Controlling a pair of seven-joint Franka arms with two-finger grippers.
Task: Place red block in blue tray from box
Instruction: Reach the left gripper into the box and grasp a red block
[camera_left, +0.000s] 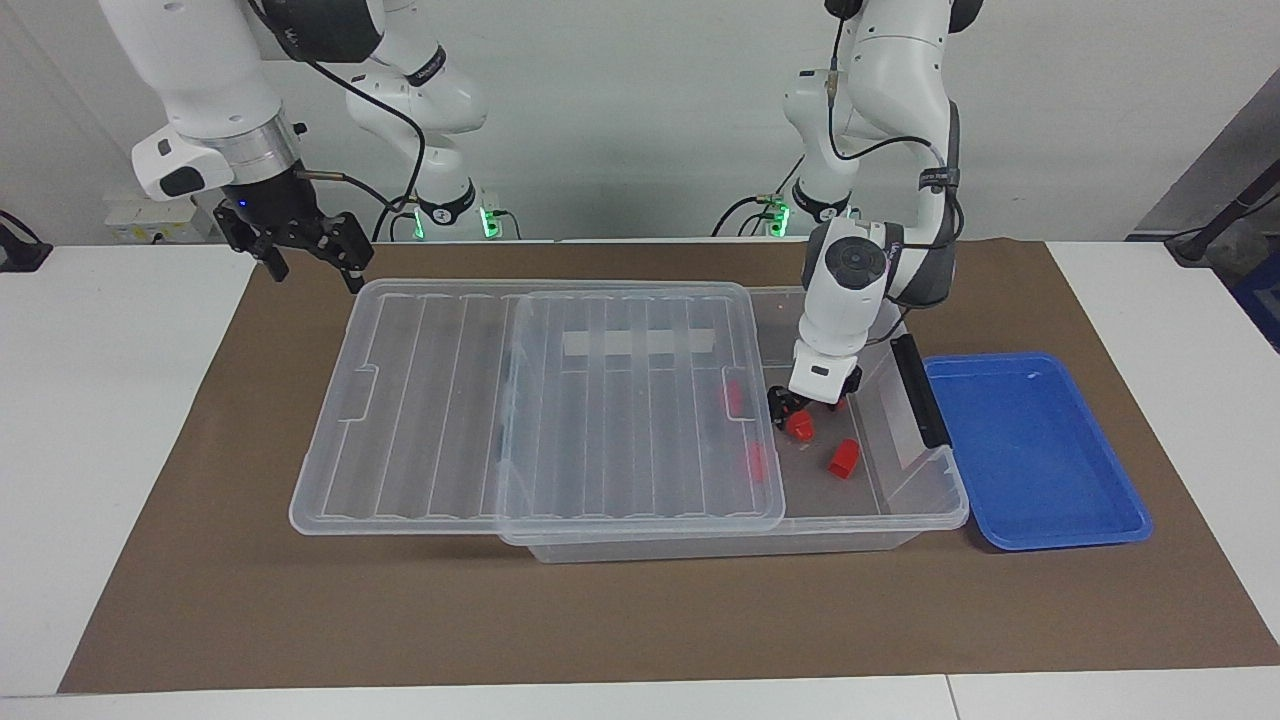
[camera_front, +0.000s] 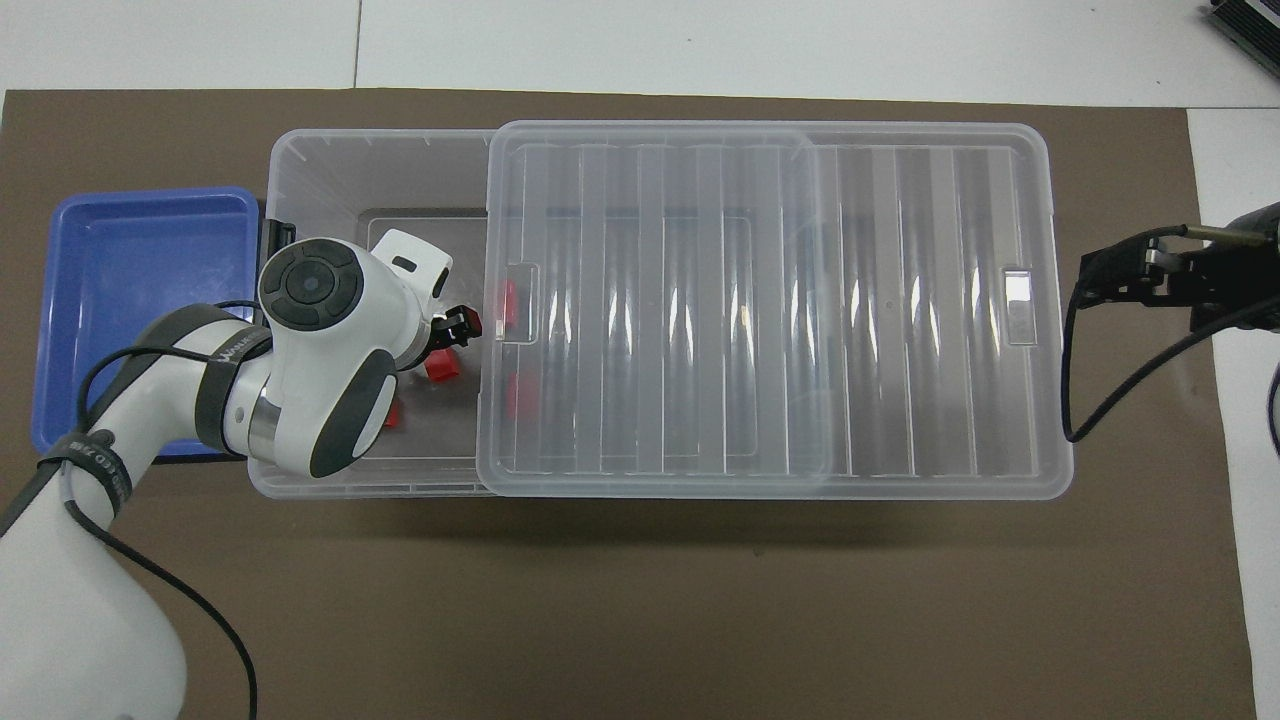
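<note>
Straddling red block (camera_left: 799, 426): left hand (camera_left: 792, 408)

Even, bright light falls from above. The clear ribbed plastic lid (camera_front: 770, 300) carries rows of small white glints along its ribs in the overhead view, and the shallow bright blue plastic tray (camera_left: 1035, 450) shows one small highlight. A soft dark shadow lies on the brown mat (camera_front: 640, 600) along the robots' side of the large clear plastic box (camera_front: 300, 160). Both views are sharp, without blur.
</note>
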